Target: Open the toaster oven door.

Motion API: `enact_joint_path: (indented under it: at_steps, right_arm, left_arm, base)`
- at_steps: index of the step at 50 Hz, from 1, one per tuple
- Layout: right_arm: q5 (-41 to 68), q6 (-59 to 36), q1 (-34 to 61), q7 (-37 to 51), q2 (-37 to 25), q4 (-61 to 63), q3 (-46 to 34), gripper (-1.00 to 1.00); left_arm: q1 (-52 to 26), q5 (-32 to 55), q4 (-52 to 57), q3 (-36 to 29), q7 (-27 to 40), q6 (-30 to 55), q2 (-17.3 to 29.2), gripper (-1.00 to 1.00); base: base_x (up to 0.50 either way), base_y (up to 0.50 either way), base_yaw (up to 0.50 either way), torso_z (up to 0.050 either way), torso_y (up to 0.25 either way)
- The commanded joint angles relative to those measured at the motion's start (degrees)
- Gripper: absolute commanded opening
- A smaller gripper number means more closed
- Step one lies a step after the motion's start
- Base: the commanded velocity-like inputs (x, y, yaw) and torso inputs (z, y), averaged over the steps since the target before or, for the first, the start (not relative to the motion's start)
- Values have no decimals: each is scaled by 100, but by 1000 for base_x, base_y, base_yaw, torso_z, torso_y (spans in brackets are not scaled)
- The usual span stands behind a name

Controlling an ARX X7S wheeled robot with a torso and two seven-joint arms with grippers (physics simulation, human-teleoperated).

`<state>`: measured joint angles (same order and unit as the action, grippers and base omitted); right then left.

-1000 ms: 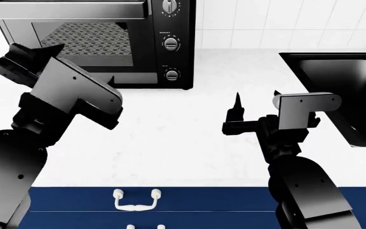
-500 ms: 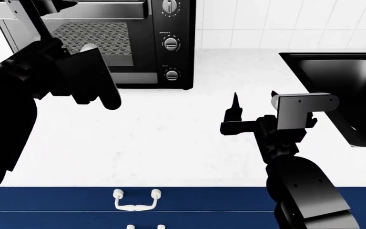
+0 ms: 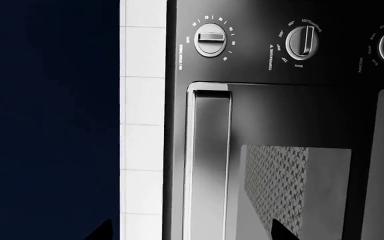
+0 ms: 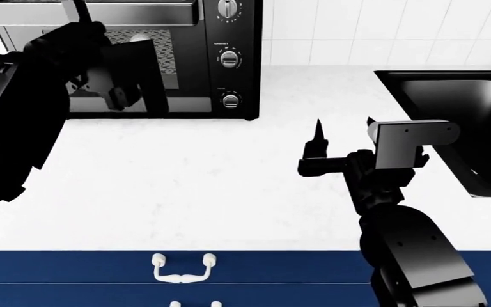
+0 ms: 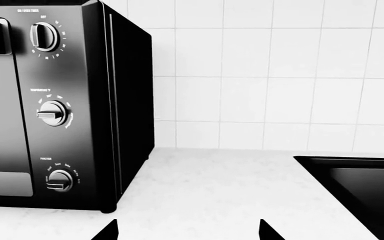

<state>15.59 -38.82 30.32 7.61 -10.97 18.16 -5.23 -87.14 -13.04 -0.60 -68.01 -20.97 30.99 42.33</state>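
Black toaster oven (image 4: pixel 135 57) sits at eleven o'clock, its door (image 3: pixel 272 165) shut. My left gripper (image 3: pixel 188 231), spread wide, faces the silver handle (image 3: pixel 209 165); I risk sliding off it if misaligned. The right gripper (image 4: pixel 344 134) idles at four o'clock, fingers apart.

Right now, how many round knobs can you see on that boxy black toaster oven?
3, in one column on the oven's control panel beside the glass door: the top knob, the middle knob, and the bottom knob nearest the white countertop.
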Motion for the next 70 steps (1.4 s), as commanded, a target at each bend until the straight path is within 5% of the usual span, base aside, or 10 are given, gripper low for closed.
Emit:
enact_joint_path:
  at_steps: [1, 48, 70]
  right_arm:
    - [45, 28, 28, 22, -35, -40, 24, 100]
    - [213, 132, 116, 111, -186, -201, 127, 100]
    - [251, 190, 121, 167, -256, -280, 157, 100]
  left_arm:
    - [-221, -32, -737, -176, -150, -390, -376, 100]
    - [-688, -200, -4310, -631, 153, -1971, -1976, 100]
    - [-918, -251, -6900, -848, 578, -3313, -2982, 100]
  base:
    - [0, 0, 0, 0, 0]
    - [0, 0, 0, 0, 0]
    - [0, 0, 0, 0, 0]
